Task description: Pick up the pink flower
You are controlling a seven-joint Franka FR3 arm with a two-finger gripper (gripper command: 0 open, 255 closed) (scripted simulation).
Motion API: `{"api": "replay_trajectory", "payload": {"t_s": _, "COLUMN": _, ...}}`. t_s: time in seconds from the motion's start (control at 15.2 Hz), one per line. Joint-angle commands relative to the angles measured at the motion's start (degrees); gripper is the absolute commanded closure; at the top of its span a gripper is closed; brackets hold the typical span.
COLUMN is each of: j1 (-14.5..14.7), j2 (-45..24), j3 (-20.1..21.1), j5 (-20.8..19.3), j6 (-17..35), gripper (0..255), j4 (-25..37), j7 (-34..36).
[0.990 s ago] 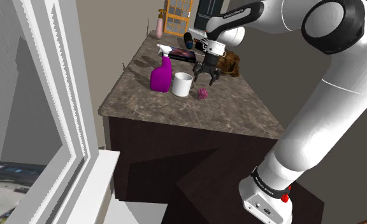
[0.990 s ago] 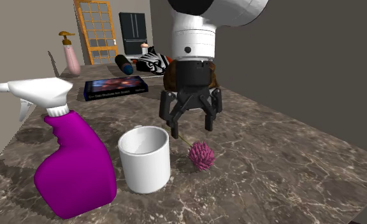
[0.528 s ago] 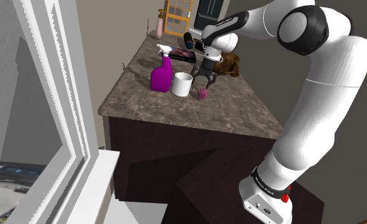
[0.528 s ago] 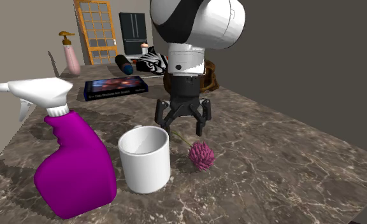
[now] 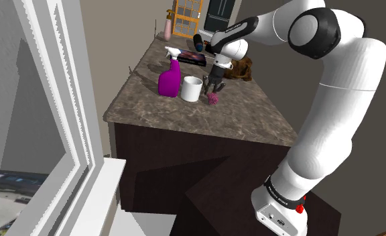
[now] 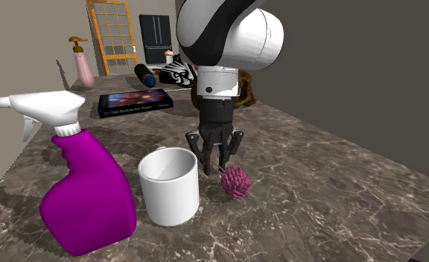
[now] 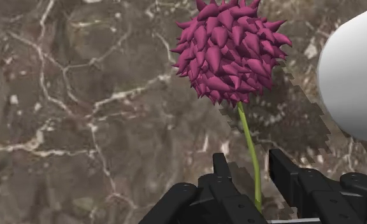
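Note:
The pink flower [image 6: 236, 181] lies on the marbled counter [image 6: 325, 193], its spiky head beside a white mug [image 6: 168, 186] and its thin green stem [image 7: 246, 133] running back toward the arm. My black gripper [image 6: 219, 162] points straight down at the counter over that stem. In the wrist view the stem passes between the two fingers of the gripper [image 7: 251, 162], which stand close on either side with a small gap and do not touch it. The flower [image 5: 214, 98] sits just below the gripper [image 5: 215, 87] in the shoulder view.
A purple spray bottle [image 6: 86, 186] stands beside the mug [image 5: 191, 88]. Further back lie a dark book [image 6: 135, 102], a pink dispenser bottle [image 6: 83, 67] and a brown object [image 5: 242, 67] behind the arm. The counter edge [image 5: 185, 121] drops off toward the window.
The gripper has come down from above the flower to the counter, and its fingers have narrowed from wide apart to close around the stem. The flower has not moved.

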State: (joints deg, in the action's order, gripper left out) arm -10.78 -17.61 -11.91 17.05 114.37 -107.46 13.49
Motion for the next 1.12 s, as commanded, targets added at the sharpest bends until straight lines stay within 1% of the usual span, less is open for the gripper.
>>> {"api": "replay_trajectory", "payload": {"t_s": 0.0, "j1": 0.08, "j2": -0.19, "j3": 0.13, "j5": 0.08, "j6": 0.05, "gripper": 255, "j4": -0.12, "j7": -0.02}}
{"api": "replay_trajectory", "payload": {"t_s": 0.46, "j1": 0.08, "j2": -0.19, "j3": 0.11, "j5": 0.08, "j6": 0.06, "gripper": 255, "j4": -0.13, "j7": -0.04}}
{"api": "replay_trajectory", "payload": {"t_s": 1.06, "j1": 0.17, "j2": 2.78, "j3": -0.26, "j5": -1.2, "j6": -5.68, "gripper": 255, "j4": 2.91, "j7": 1.67}}
